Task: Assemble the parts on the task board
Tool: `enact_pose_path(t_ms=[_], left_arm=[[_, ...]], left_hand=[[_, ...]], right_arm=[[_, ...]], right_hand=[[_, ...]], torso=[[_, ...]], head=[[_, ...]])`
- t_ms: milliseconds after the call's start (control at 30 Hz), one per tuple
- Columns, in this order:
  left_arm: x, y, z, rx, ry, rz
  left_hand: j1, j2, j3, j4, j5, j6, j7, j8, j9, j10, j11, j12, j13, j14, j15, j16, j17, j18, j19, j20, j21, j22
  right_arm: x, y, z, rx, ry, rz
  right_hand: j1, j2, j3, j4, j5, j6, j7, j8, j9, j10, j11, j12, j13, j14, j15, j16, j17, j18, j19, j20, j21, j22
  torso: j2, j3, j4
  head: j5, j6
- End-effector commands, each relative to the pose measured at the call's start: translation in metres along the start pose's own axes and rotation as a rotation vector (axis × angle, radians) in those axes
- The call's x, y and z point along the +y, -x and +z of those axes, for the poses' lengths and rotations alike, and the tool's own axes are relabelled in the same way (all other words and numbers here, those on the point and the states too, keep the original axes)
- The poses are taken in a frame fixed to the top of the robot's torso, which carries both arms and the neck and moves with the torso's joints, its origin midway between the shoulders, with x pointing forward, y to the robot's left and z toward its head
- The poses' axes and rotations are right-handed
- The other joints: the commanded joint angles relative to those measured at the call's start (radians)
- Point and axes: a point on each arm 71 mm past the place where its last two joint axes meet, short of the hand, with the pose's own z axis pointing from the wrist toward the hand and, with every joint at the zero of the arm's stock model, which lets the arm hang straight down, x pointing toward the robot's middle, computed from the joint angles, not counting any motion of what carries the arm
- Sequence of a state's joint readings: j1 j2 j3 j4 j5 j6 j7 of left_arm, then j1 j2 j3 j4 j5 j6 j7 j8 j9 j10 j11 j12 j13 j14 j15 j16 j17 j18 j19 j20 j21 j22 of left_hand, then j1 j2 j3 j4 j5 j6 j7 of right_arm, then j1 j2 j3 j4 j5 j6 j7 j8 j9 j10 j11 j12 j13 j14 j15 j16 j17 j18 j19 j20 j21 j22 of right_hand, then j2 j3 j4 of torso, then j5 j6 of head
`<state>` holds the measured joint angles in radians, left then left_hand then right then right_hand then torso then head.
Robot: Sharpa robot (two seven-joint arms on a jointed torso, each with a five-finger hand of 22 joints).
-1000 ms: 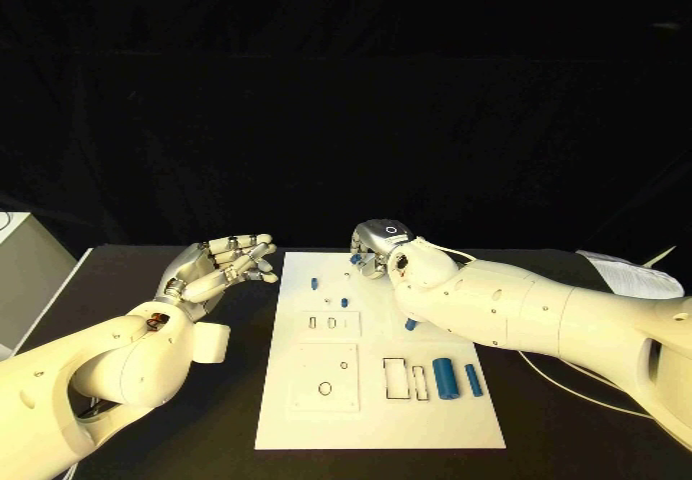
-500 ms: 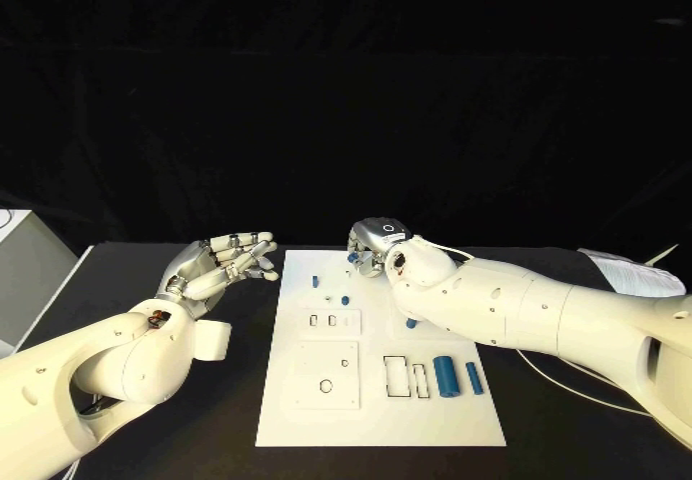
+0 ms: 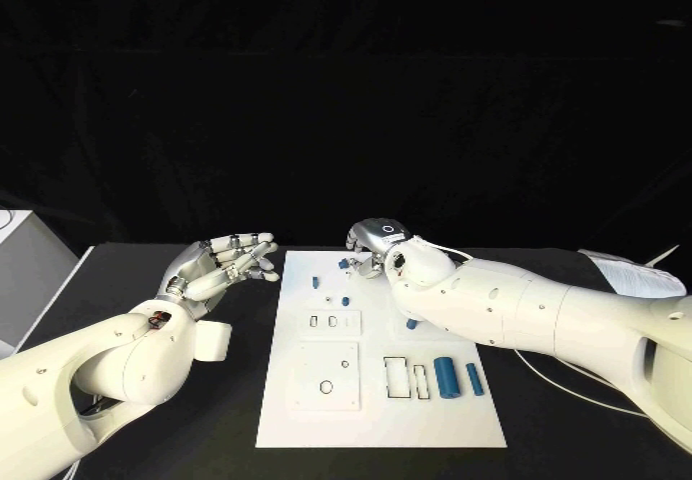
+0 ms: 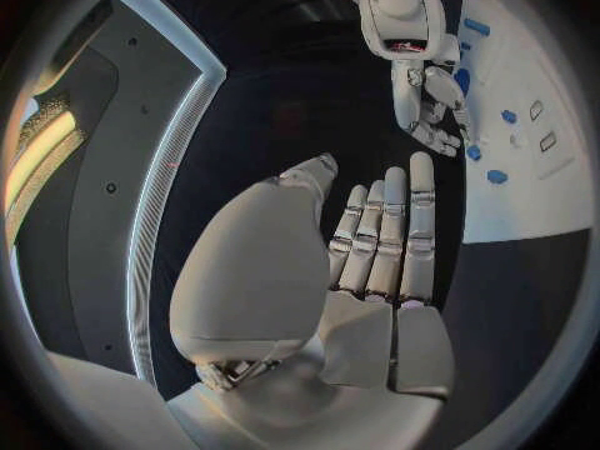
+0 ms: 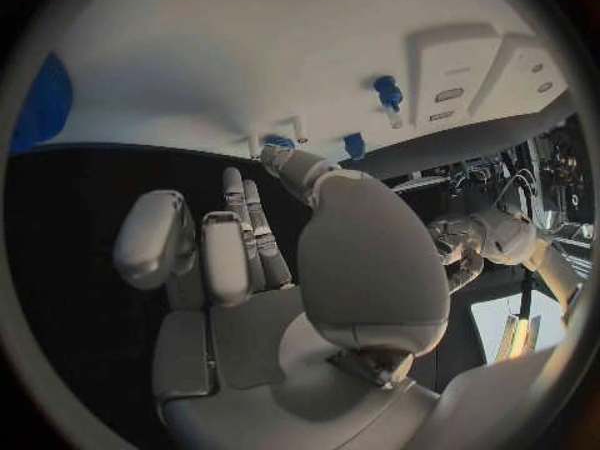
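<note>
The white task board point(image 3: 378, 420) lies in the middle of the black table. My right hand point(image 3: 379, 246) is down at its far edge with fingers curled down. Its thumb tip touches a small blue part point(image 3: 346, 264), also seen in the right wrist view point(image 5: 278, 142). Whether the part is gripped is unclear. My left hand point(image 3: 231, 260) is raised just left of the board's far corner, fingers partly curled and close together, holding nothing point(image 4: 375, 240). Other blue parts lie on the board: a small one point(image 3: 315, 283), another point(image 3: 411, 323), a thick cylinder point(image 3: 446, 378) and a thin one point(image 3: 473, 379).
Two raised white plates with slots point(image 3: 329, 322) point(image 3: 326, 377) and outlined recesses point(image 3: 395, 377) sit on the board. A white box point(image 3: 22, 270) stands at the table's left edge. Papers point(image 3: 627, 272) and a cable point(image 3: 555, 385) lie at the right.
The small blue part at my right hand's fingertips has shifted slightly left and nearer, showing more fully. The left hand has stayed still.
</note>
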<state>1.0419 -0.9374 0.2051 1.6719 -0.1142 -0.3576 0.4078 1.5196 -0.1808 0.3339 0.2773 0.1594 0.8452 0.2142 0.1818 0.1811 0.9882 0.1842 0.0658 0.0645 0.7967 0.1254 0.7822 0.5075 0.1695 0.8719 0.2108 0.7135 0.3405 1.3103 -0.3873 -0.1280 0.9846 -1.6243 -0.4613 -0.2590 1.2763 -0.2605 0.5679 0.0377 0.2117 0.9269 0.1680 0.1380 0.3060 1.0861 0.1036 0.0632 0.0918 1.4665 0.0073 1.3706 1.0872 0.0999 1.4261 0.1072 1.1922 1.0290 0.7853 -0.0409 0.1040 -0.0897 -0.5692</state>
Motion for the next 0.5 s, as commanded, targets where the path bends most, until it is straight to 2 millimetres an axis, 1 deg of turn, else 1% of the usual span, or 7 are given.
enact_pose_path(t_ms=[33,167,267,400,500], left_arm=[[-0.0013,-0.0019,0.0001,0.013,-0.009,-0.001],[-0.0014,-0.0017,0.0,0.013,-0.009,-0.001],[-0.0015,-0.0015,-0.0001,0.012,-0.009,-0.001],[-0.0015,-0.0009,-0.0001,0.01,-0.009,0.0],[-0.0015,-0.0008,-0.0001,0.01,-0.009,0.0]], left_hand=[[0.01,-0.002,0.001,-0.006,-0.004,-0.006,0.022,-0.005,-0.001,-0.008,-0.001,-0.001,0.0,-0.007,-0.001,0.006,-0.001,0.009,-0.009,-0.001,0.005,0.001],[0.01,-0.002,0.001,-0.006,-0.004,-0.006,0.022,-0.005,-0.001,-0.008,-0.001,-0.001,0.0,-0.007,-0.001,0.006,-0.001,0.009,-0.009,-0.001,0.005,0.001],[0.01,-0.002,0.001,-0.006,-0.004,-0.006,0.022,-0.005,-0.001,-0.008,-0.001,-0.001,0.0,-0.007,-0.001,0.006,-0.001,0.009,-0.009,-0.001,0.005,0.001],[0.01,-0.002,0.001,-0.006,-0.004,-0.006,0.022,-0.005,-0.001,-0.008,-0.001,-0.001,0.0,-0.007,-0.001,0.006,-0.001,0.009,-0.009,-0.001,0.005,0.001],[0.01,-0.002,0.001,-0.006,-0.004,-0.006,0.022,-0.005,-0.001,-0.008,-0.001,-0.001,0.0,-0.007,-0.001,0.006,-0.001,0.009,-0.009,-0.001,0.005,0.001]], right_arm=[[0.0013,-0.0018,0.0005,0.025,0.016,-0.009],[0.0005,-0.0021,0.0003,0.029,0.015,-0.011],[-0.0004,-0.0022,-0.0001,0.032,0.013,-0.011],[-0.0021,-0.0021,-0.0007,0.032,0.009,-0.012],[-0.0029,-0.0016,-0.0012,0.026,0.01,-0.01]], right_hand=[[0.011,-0.003,-0.013,0.0,-0.005,-0.008,-0.001,-0.006,-0.002,-0.011,0.001,-0.002,-0.003,0.013,0.005,-0.007,-0.006,0.003,-0.01,0.0,-0.008,-0.009],[0.017,0.002,-0.025,0.0,-0.006,-0.008,-0.001,-0.007,-0.001,-0.019,0.001,-0.002,-0.005,0.008,0.005,-0.015,-0.024,0.007,-0.016,0.0,-0.023,-0.027],[0.021,0.004,-0.028,0.0,-0.004,-0.007,-0.001,-0.007,-0.001,-0.022,0.001,-0.002,-0.005,0.008,0.005,-0.016,-0.025,0.007,-0.017,0.0,-0.026,-0.03],[0.024,0.008,-0.03,0.0,-0.002,-0.003,-0.002,-0.005,0.0,-0.022,0.001,-0.001,-0.005,0.007,0.005,-0.016,-0.026,0.007,-0.017,0.0,-0.027,-0.03],[0.026,0.011,-0.031,0.001,0.001,0.001,-0.002,-0.004,0.0,-0.019,0.001,0.001,-0.005,0.008,0.005,-0.016,-0.026,0.007,-0.017,0.0,-0.028,-0.03]], torso=[[0.001,0.0003,0.0005],[0.0,0.0,-0.0002],[0.0,0.0005,-0.0008],[0.001,0.0011,-0.0004],[0.001,0.0007,-0.0006]], head=[[0.0,0.0],[0.0,0.0],[0.001,-0.001],[-0.001,0.001],[-0.001,0.002]])
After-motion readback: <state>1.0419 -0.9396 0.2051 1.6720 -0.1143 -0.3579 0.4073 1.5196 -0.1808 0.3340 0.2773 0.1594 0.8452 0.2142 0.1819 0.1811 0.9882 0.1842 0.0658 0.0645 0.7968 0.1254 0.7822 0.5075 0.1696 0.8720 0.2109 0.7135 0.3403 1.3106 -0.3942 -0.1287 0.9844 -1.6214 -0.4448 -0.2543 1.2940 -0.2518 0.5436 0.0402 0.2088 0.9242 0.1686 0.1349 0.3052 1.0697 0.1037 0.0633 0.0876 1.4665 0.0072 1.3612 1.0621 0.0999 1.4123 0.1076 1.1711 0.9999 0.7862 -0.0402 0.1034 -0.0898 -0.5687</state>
